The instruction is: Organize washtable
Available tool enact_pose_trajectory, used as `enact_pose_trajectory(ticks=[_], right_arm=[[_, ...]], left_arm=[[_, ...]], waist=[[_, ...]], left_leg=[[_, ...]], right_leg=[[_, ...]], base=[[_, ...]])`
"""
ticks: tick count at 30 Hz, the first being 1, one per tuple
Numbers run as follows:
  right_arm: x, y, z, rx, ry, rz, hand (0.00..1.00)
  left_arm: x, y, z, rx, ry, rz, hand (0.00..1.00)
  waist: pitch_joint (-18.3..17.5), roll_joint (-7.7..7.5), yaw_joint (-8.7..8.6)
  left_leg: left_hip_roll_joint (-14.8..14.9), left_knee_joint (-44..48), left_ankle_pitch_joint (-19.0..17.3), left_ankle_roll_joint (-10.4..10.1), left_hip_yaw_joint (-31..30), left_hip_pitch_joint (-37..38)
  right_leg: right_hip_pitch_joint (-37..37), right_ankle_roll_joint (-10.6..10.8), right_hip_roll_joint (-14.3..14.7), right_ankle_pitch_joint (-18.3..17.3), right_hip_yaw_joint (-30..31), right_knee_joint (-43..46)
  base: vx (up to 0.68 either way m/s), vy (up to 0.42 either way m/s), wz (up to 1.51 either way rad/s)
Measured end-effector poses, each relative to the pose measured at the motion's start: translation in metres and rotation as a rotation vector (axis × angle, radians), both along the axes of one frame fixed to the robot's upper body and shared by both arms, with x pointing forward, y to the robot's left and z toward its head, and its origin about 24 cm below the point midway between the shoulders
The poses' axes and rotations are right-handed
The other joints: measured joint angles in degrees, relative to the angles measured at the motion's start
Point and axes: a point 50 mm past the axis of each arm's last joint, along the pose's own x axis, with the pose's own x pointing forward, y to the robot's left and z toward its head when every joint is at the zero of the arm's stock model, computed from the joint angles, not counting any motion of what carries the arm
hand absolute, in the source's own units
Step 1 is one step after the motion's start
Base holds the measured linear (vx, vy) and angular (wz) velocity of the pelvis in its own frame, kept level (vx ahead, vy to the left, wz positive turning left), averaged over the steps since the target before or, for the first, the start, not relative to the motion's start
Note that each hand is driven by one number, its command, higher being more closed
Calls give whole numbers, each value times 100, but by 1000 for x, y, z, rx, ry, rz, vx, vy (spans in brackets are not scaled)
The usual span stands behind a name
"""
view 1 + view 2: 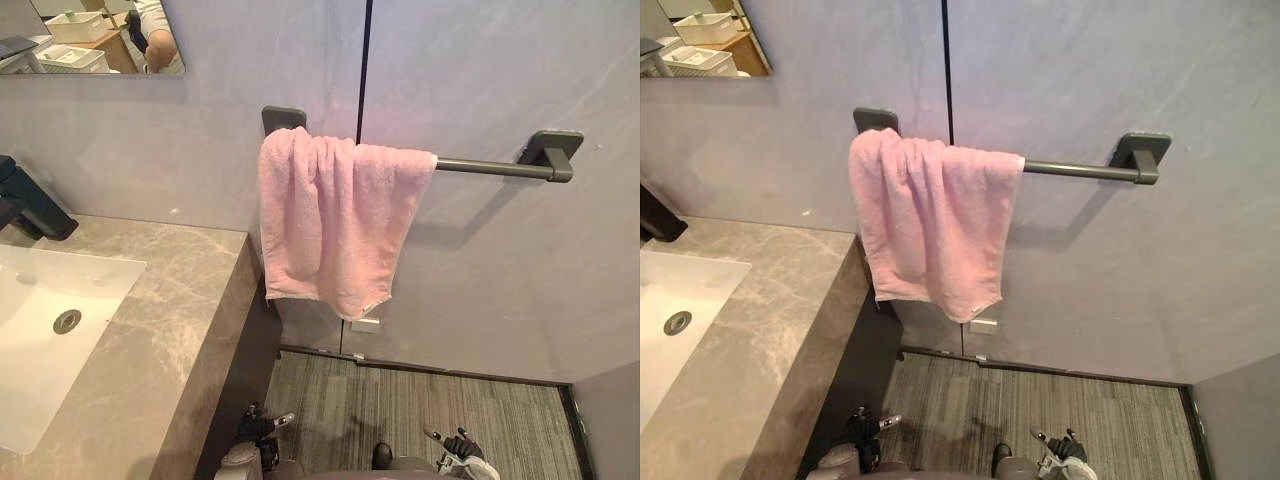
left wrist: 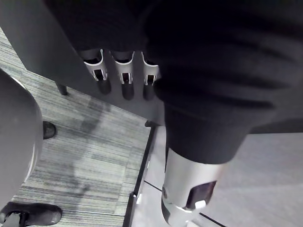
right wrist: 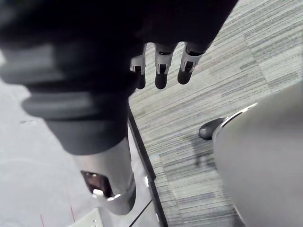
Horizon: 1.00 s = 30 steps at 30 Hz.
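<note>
Left hand (image 2: pixel 126 75) hangs low over the floor (image 1: pixel 420 410), fingers straight and relaxed, holding nothing; your right hand (image 3: pixel 162 68) is the same, both at 6 o'clock in the head views. Dead centre, the towel (image 1: pixel 330 220) is bunched at the 9 o'clock end of the rail (image 1: pixel 480 167), one corner drooping lower. Watch it: tug that corner and the uneven drape may slide right off. Mind the countertop (image 1: pixel 170 330) at 8 o'clock, close to your left arm's way up, a clip risk.

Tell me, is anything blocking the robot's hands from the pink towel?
Nothing visible is. The left hand and right hand hang open low over the floor; the pink towel drapes the wall bar above them.
</note>
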Motion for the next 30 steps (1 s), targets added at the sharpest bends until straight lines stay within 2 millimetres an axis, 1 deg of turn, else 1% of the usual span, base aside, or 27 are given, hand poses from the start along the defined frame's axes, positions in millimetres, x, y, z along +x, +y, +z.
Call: enact_pose_trajectory(ticks=[2,4,6,11,13,14,15,16,17,18,20,21,22,24,25,26,27,28,30], right_arm=[[0,0,0,0,2,2,0],[-1,0,0,0,3,3,0],[-2,0,-1,-1,6,5,0],[-2,0,-1,-1,8,9,0],[-2,-1,0,-3,6,10,0],[-1,-2,0,-6,2,13,0],[0,-2,1,-10,-3,19,0],[2,-2,2,-16,-13,32,0],[2,-1,2,-15,-13,31,0],[2,0,2,-13,-16,30,0],[1,1,2,-8,-17,25,0],[2,2,2,-6,-18,26,0],[2,0,3,-12,-20,27,0],[3,0,3,-12,-19,29,0],[0,-4,2,-21,-9,30,0],[-1,-8,3,-29,-9,24,0],[-3,-4,1,-17,4,25,0],[-4,0,1,-8,7,27,0],[-7,7,-1,11,17,26,0]], left_arm=[[0,1,0,2,2,-1,0],[-1,3,0,7,5,-2,0],[-1,3,0,10,6,-8,0],[-5,5,-2,18,24,-21,0],[-7,7,-3,21,29,-13,0],[-9,9,-3,20,30,11,0],[-10,12,-3,21,29,29,0],[-13,14,-3,17,28,60,0],[-14,14,-3,17,30,64,0],[-14,15,-2,20,26,68,0],[-10,16,0,24,9,69,0],[-12,17,-1,27,10,72,0],[-10,16,1,26,0,72,0],[-9,15,1,23,-5,73,0],[-12,15,0,22,6,72,0],[-16,12,-2,13,20,73,0],[-15,13,-2,15,18,80,0],[-15,17,-1,24,18,77,0],[-13,20,-1,34,15,73,0]], waist=[[-1,-7,-8],[5,-7,-7],[3,-6,-2],[2,0,-8],[2,15,-5],[9,37,-5],[18,54,2],[48,80,1],[50,76,2],[47,55,0],[49,-22,3],[83,-99,5],[70,-73,4],[69,-66,18],[15,25,19],[-11,143,15],[-61,75,22],[-149,-50,-3],[-223,-172,3]], left_leg=[[1,-148,46,-18,-19,34],[1,-328,146,-41,-30,103],[10,-419,163,-59,-49,137],[58,-506,130,-121,-150,169],[153,-438,65,-200,-156,119],[263,-224,-71,-308,-132,2],[379,23,-205,-370,-107,-95],[497,345,-232,-425,-76,-137],[501,414,-237,-430,-71,-149],[512,837,-213,-431,-56,-273],[441,1469,-68,-379,-55,-505],[347,1622,-194,-219,-39,-542],[188,1574,-295,-117,-82,-709],[57,1360,-307,-93,-177,-852],[-88,549,-46,-190,-499,-836],[-36,333,290,-129,-593,-852],[-72,395,279,-31,-510,-787],[-162,326,235,37,-484,-747],[-315,136,253,73,-456,-596]], right_leg=[[10,-39,32,88,37,-100],[84,-42,64,222,73,-313],[138,-41,96,284,97,-440],[173,-44,157,300,143,-558],[144,-80,238,261,188,-522],[46,-136,315,165,245,-370],[-26,-183,389,78,263,-217],[-27,-228,474,-71,275,-74],[-23,-237,481,-93,272,-45],[-9,-273,472,-224,270,122],[46,-302,323,-393,283,349],[108,-317,164,-532,354,466],[118,-284,37,-614,431,511],[107,-213,-38,-649,514,519],[59,-34,-8,-705,613,624],[45,4,77,-754,630,682],[80,64,43,-832,760,819],[81,146,-50,-910,760,822],[84,195,-195,-993,754,820]], base=[[-133,-37,-13],[-111,-43,-8],[-109,-49,-2],[-50,-36,-2],[26,-60,-6],[67,-50,-14],[112,-72,-16],[77,-44,-10],[97,-28,-1],[100,-26,2],[150,-17,4],[168,47,-5],[163,81,-13],[111,132,-28],[150,191,-37],[206,234,-51],[187,187,-28],[187,170,-21],[182,117,3]])
